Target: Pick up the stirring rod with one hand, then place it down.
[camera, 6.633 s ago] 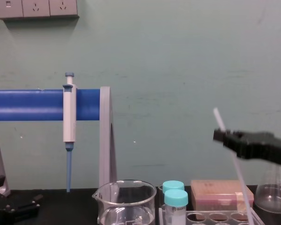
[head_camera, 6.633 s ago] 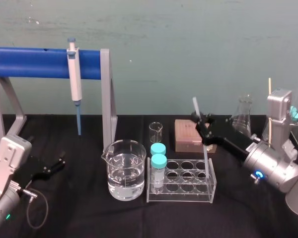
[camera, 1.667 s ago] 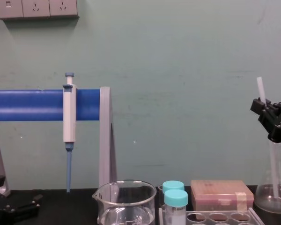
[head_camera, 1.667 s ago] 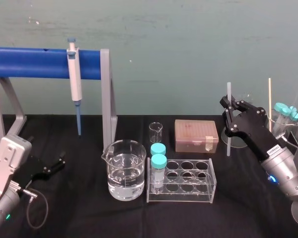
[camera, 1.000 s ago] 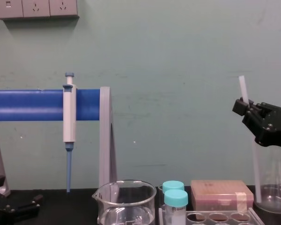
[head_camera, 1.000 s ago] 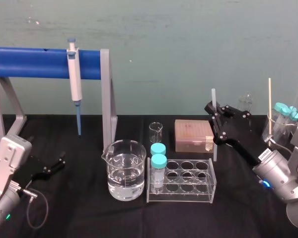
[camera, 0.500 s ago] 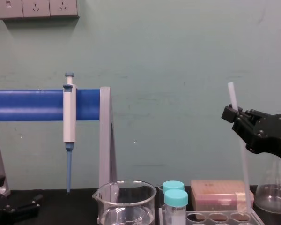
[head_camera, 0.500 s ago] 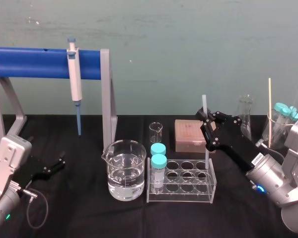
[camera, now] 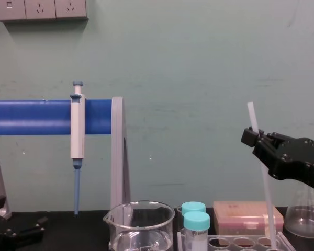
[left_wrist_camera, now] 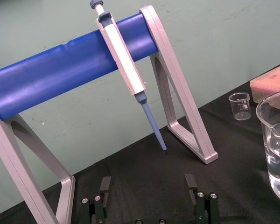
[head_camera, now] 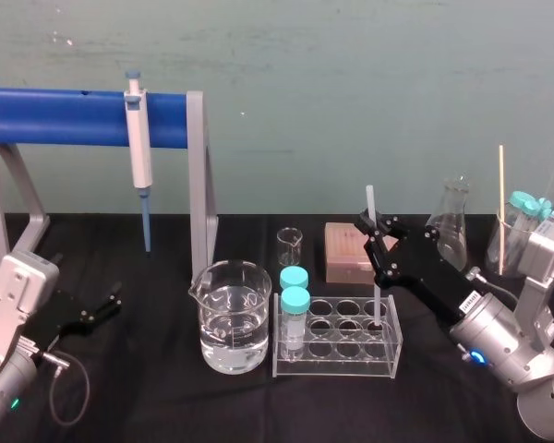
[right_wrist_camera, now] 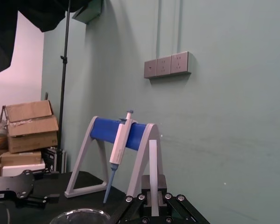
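Note:
The stirring rod [head_camera: 370, 199] is a thin translucent white stick, held nearly upright by my right gripper [head_camera: 375, 236], which is shut on its upper part. Its lower end dips among the rear right holes of the clear tube rack [head_camera: 337, 343]. From the chest, the stirring rod [camera: 266, 188] slants down from the right gripper [camera: 255, 137] toward the rack. In the right wrist view the stirring rod [right_wrist_camera: 153, 158] stands between the black fingers [right_wrist_camera: 145, 201]. My left gripper [head_camera: 104, 305] rests open at the far left of the table, its fingers [left_wrist_camera: 105, 185] spread with nothing between them.
A water-filled beaker [head_camera: 233, 318] stands left of the rack, which holds two blue-capped vials [head_camera: 295, 305]. Behind are a small beaker [head_camera: 290, 247], a brown tip box [head_camera: 347, 251] and a flask [head_camera: 452, 220]. A pipette [head_camera: 138, 148] hangs on the blue stand [head_camera: 69, 117].
My right gripper has carried the rod leftward and down, from beside the flask to over the tube rack. The left arm has not moved.

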Available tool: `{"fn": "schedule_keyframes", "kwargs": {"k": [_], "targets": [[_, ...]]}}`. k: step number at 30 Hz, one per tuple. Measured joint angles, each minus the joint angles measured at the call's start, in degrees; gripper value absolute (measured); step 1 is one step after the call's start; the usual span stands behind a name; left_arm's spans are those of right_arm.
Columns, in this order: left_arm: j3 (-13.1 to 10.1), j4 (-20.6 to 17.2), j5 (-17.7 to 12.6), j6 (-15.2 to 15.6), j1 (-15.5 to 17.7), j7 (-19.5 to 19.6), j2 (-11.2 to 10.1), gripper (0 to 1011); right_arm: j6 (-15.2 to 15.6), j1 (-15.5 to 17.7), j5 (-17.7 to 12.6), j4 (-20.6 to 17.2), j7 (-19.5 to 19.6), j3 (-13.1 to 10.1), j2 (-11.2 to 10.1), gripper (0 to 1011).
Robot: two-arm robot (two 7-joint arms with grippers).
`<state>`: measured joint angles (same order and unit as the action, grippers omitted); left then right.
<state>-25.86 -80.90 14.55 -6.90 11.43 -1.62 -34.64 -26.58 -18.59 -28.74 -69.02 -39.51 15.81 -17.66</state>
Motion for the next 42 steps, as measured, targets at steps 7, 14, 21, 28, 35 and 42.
{"fn": "schedule_keyframes", "kwargs": {"k": [7,14,21,28,35,42], "targets": [[0.0,0.0,0.0,0.0,0.0,0.0,0.0,1000,1.09,-0.21,-0.37,0.59,-0.04,0.5,-0.26,72],[0.0,0.0,0.0,0.0,0.0,0.0,0.0,1000,1.13,-0.95,-0.26,2.27,-0.46,1.07,-0.43,72],[0.0,0.0,0.0,0.0,0.0,0.0,0.0,1000,1.01,-2.13,-0.1,4.67,-1.37,1.63,-0.4,72],[0.0,0.0,0.0,0.0,0.0,0.0,0.0,1000,0.9,-3.56,0.02,8.01,-2.45,2.3,-0.14,72],[0.0,0.0,0.0,0.0,0.0,0.0,-0.01,1000,1.58,-4.4,-0.24,9.94,-3.31,2.68,0.0,72],[0.0,0.0,0.0,0.0,0.0,0.0,-0.01,1000,2.69,-4.7,-0.31,10.6,-3.29,2.89,-0.08,72]]}}
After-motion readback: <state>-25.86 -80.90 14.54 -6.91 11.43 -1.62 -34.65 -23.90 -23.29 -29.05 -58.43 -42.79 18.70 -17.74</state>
